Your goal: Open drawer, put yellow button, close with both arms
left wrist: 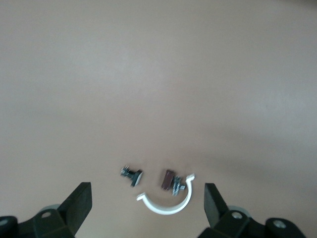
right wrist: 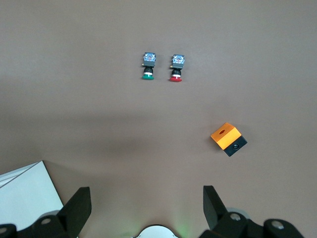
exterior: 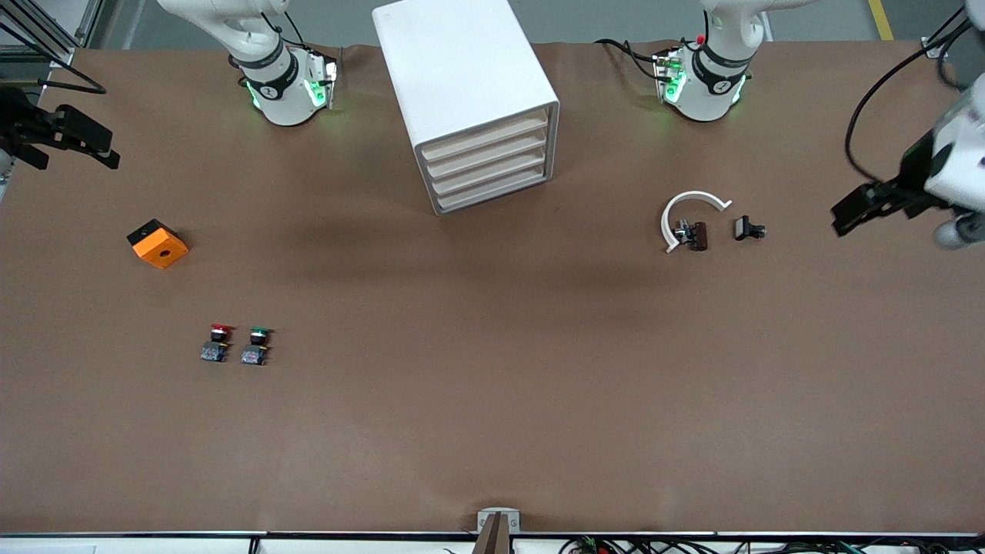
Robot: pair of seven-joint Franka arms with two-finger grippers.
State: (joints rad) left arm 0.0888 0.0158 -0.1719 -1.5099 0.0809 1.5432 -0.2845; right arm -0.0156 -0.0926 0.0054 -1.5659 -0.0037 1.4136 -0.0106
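Observation:
The white cabinet (exterior: 462,69) stands at the robots' edge of the table, midway between the two bases. Its highest drawer (exterior: 486,137) is shut, flush with the three fronts below it. The yellow button is in view; a red-capped button (exterior: 220,341) and a green-capped button (exterior: 258,344) show too. My left gripper (exterior: 846,217) hangs open and empty over the left arm's end of the table, and its wrist view shows the same wide gap (left wrist: 147,206). At the right arm's end my right gripper (exterior: 111,151) is also open and empty (right wrist: 147,208).
The yellow button, an orange block (exterior: 158,244) with a black end, lies toward the right arm's end, the two other buttons nearer the front camera than it. A white curved clip (exterior: 687,208), a brown part (exterior: 696,235) and a small black part (exterior: 748,228) lie toward the left arm's end.

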